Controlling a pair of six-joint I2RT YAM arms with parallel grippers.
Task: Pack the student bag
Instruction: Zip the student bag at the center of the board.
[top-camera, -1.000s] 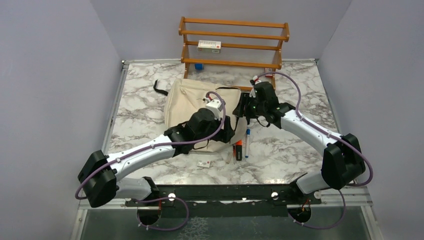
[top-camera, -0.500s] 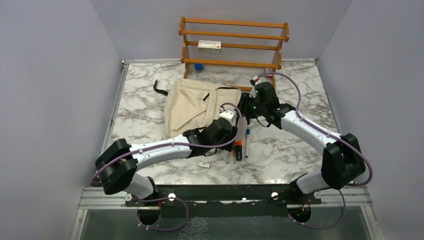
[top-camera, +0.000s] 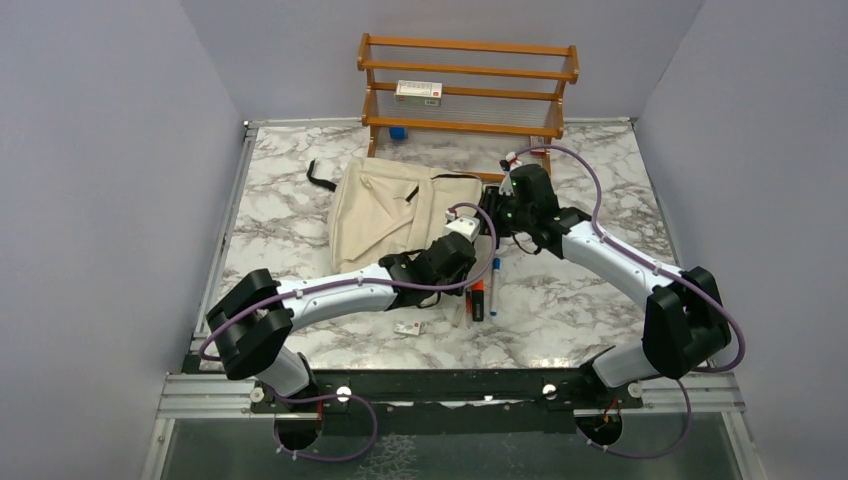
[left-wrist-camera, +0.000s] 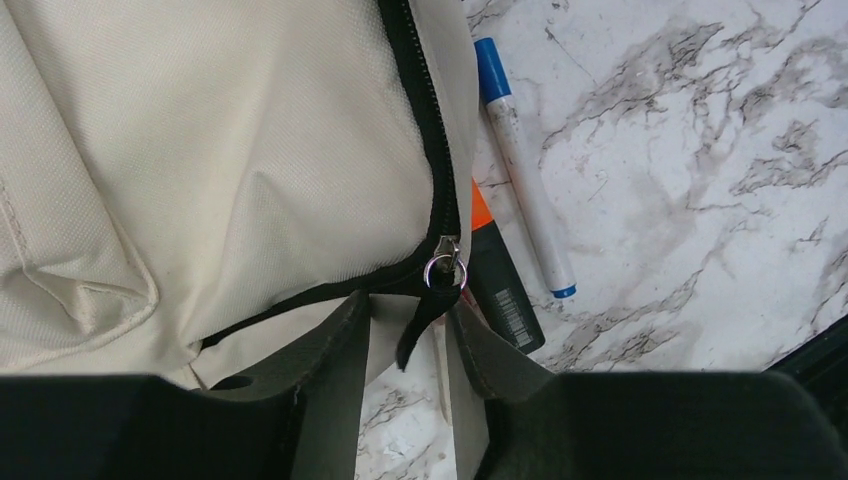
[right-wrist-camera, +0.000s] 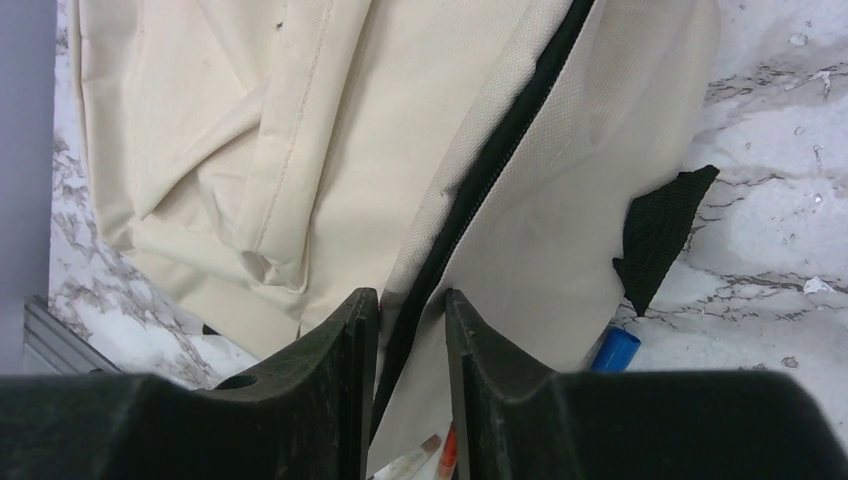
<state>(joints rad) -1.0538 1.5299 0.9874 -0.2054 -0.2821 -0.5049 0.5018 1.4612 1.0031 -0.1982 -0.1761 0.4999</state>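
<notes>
Left gripper (left-wrist-camera: 408, 310) stands open astride the zip pull (left-wrist-camera: 443, 270), which we should pinch squarely; the right gripper (right-wrist-camera: 408, 300) has the bag's zipped edge between its jaws.

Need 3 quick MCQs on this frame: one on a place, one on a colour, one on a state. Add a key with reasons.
1. The white box on the wooden rack sits on:
A. the top shelf
B. the middle shelf
C. the bottom shelf

2. The cap of the white marker lying beside the student bag is:
A. blue
B. red
C. green

3. The left gripper has its jaws:
A. shut on the marker
B. shut on the white box
C. apart, with the zipper pull between them

Key:
1 B: in the top view, one shelf shows above the box and one below.
2 A: the left wrist view shows a blue cap on a white barrel.
3 C: in the left wrist view, a gap shows on both sides of the hanging pull.
</notes>
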